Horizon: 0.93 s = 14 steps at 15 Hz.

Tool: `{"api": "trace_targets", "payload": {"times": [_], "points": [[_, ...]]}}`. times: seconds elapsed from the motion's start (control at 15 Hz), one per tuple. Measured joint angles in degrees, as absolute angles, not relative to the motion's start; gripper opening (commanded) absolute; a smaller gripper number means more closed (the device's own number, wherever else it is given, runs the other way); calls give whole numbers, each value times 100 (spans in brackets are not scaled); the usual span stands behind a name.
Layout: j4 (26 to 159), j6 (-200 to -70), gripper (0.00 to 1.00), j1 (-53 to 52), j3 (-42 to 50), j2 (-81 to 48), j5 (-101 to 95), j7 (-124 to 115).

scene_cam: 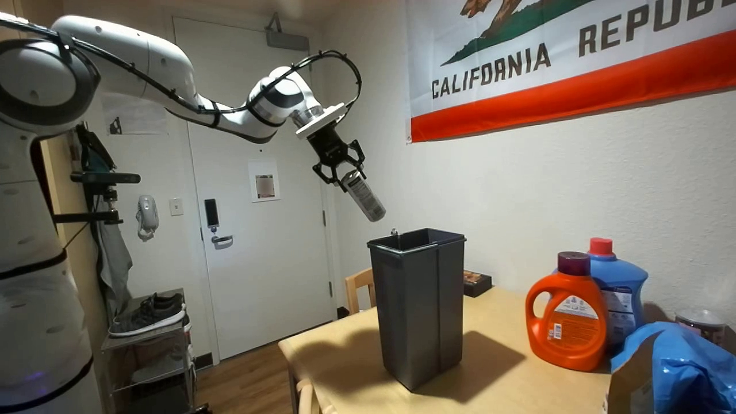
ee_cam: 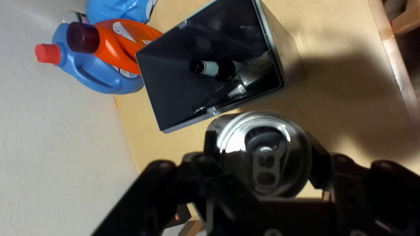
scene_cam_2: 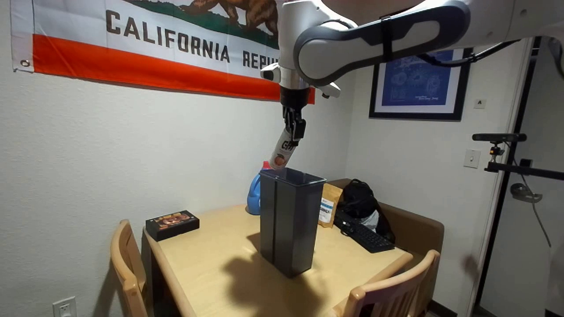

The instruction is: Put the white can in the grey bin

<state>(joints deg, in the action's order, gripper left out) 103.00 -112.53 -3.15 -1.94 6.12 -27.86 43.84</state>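
Observation:
My gripper (scene_cam: 353, 177) is shut on the upper end of the white can (scene_cam: 366, 199). In both exterior views the can (scene_cam_2: 282, 154) hangs tilted, its lower end above the rim level of the grey bin (scene_cam: 411, 310). In an exterior view the can's lower end is to the side of the bin's opening. The bin (scene_cam_2: 288, 224) stands upright on the table. In the wrist view the can's silver lid (ee_cam: 265, 157) faces the camera between the fingers, and the bin's open top (ee_cam: 170, 72) lies just beyond it. The can's body is mostly hidden there.
Bottles (ee_cam: 211, 68) lie inside the bin. An orange jug (scene_cam: 566, 322), a blue jug (scene_cam: 624, 282) and a blue bag (scene_cam: 690, 362) stand on the table. A black box (scene_cam_2: 172, 224) and a keyboard (scene_cam_2: 365, 233) lie there too. Chairs (scene_cam_2: 392, 286) border the table.

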Motion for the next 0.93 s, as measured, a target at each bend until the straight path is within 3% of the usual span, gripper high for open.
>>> {"api": "trace_targets", "payload": {"times": [0.93], "points": [[10424, -11242, 37, 67, 334, 640, -2070, 4233]]}}
